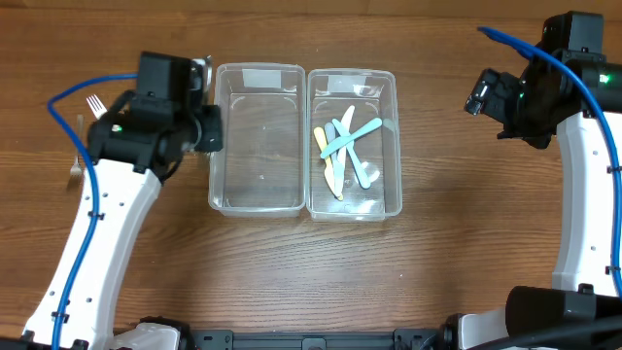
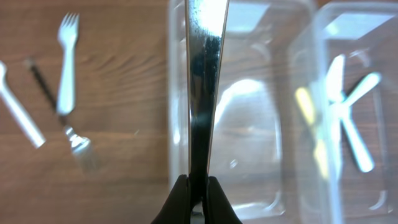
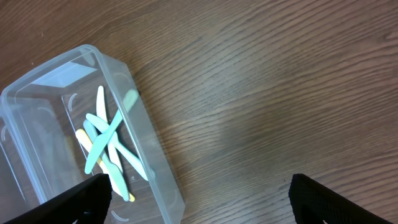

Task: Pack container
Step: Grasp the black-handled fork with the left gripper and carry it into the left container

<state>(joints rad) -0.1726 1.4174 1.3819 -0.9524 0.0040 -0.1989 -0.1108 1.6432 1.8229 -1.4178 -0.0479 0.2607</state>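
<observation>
Two clear plastic containers stand side by side. The left container (image 1: 258, 136) (image 2: 249, 112) has nothing in it. The right container (image 1: 353, 144) (image 3: 68, 124) holds several pastel plastic knives (image 1: 342, 146) (image 3: 106, 146). My left gripper (image 2: 198, 199) (image 1: 201, 70) is shut on a shiny metal utensil (image 2: 204, 81), seen edge-on, above the left container's left wall. My right gripper (image 3: 199, 205) (image 1: 483, 92) hangs open over bare wood to the right of the containers, with nothing between its fingers (image 3: 87, 199).
On the table left of the containers lie a white plastic fork (image 2: 65, 62) (image 1: 95, 105), a metal fork (image 2: 78, 143) and a white handle (image 2: 18, 115). The table is brown wood (image 3: 280, 93).
</observation>
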